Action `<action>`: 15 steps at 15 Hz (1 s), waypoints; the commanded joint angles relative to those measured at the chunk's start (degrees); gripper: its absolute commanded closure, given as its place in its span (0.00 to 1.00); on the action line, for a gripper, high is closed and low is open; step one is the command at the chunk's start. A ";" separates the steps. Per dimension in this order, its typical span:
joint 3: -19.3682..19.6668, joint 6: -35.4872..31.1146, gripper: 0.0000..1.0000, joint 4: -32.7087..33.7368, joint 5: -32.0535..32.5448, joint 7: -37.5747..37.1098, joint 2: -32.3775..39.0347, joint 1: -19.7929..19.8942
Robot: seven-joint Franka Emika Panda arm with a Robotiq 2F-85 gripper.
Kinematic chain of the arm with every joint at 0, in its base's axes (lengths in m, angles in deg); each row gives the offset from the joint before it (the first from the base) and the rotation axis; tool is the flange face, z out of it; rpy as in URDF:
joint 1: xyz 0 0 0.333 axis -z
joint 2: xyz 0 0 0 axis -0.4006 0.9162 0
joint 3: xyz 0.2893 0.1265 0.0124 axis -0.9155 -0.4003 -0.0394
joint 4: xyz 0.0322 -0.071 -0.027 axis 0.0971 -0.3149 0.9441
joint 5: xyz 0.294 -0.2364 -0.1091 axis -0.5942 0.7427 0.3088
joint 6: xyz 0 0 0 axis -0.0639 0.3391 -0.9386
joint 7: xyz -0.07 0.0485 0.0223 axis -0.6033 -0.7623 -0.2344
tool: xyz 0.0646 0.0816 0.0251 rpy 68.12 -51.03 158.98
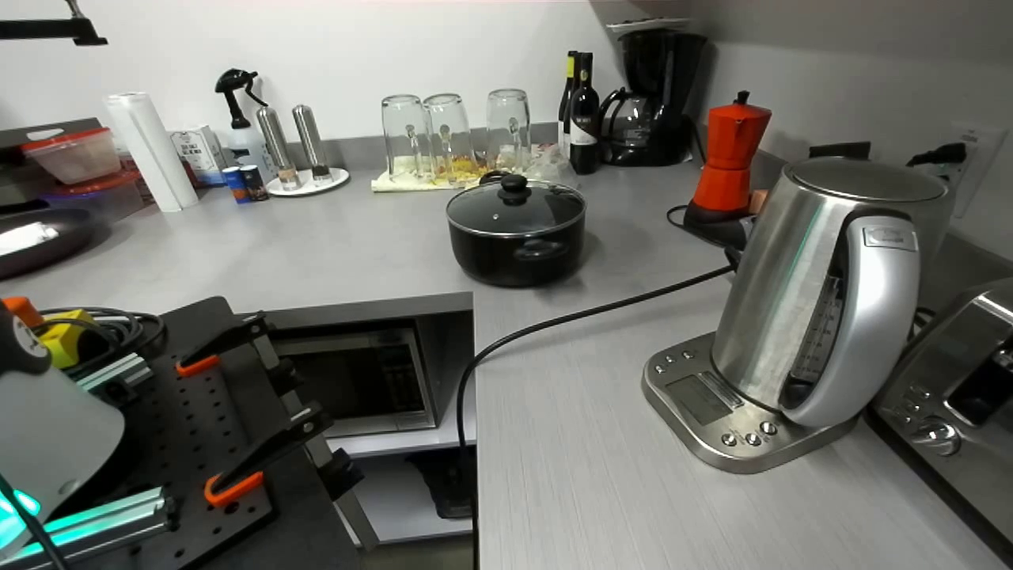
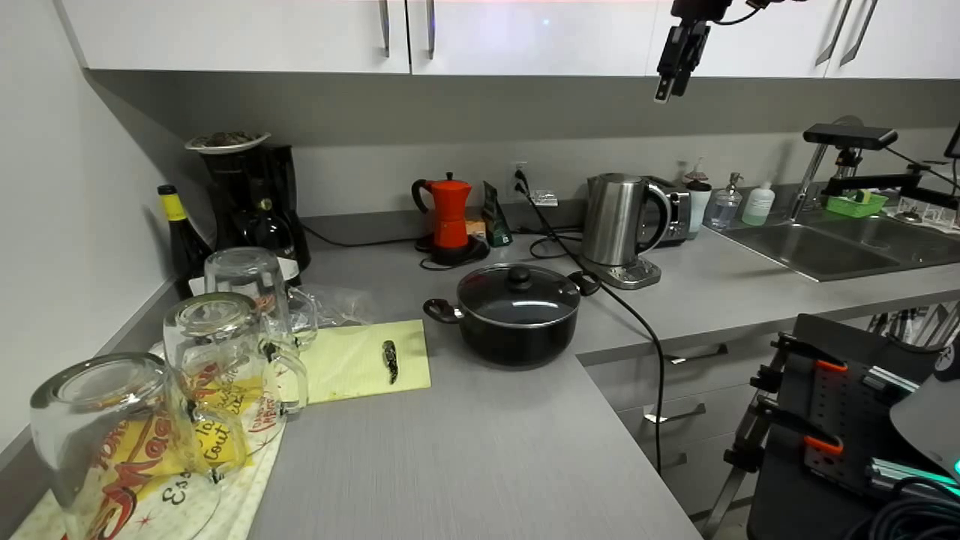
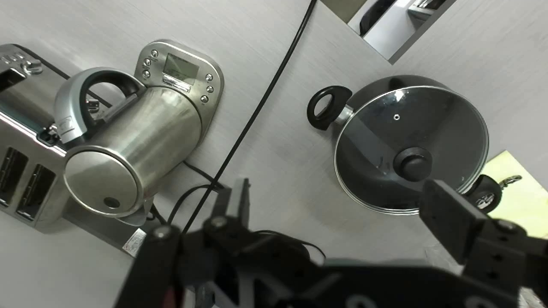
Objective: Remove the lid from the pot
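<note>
One mat [image 2: 259, 465] reads "cout"; the lid [image 2: 517, 304] covers pot [image 2: 517, 345].

Exterior views slanting down across counter [image 2: 420, 450], wrist view from above, all 3 sharing the pot [image 2: 517, 342]

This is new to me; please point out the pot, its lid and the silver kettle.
Pot [image 1: 492, 260]: in an exterior view, its side wall.
Lid [image 3: 414, 166]: in the wrist view, its knob.
Silver kettle [image 2: 612, 219]: in an exterior view, its steel body.
</note>
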 commanded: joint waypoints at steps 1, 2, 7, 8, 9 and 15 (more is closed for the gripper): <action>-0.52 0.38 0.00 3.44 -0.39 2.38 5.45 -1.59; -0.68 0.64 0.00 4.52 -0.79 3.43 7.38 -2.24; -1.48 0.46 0.00 10.31 -3.07 9.41 17.06 -4.55; -1.69 0.51 0.00 11.98 -3.82 11.11 19.53 -4.83; -2.06 0.49 0.00 13.65 -4.17 12.04 21.90 -4.92; -5.09 1.21 0.00 23.95 -5.11 18.04 35.55 -4.51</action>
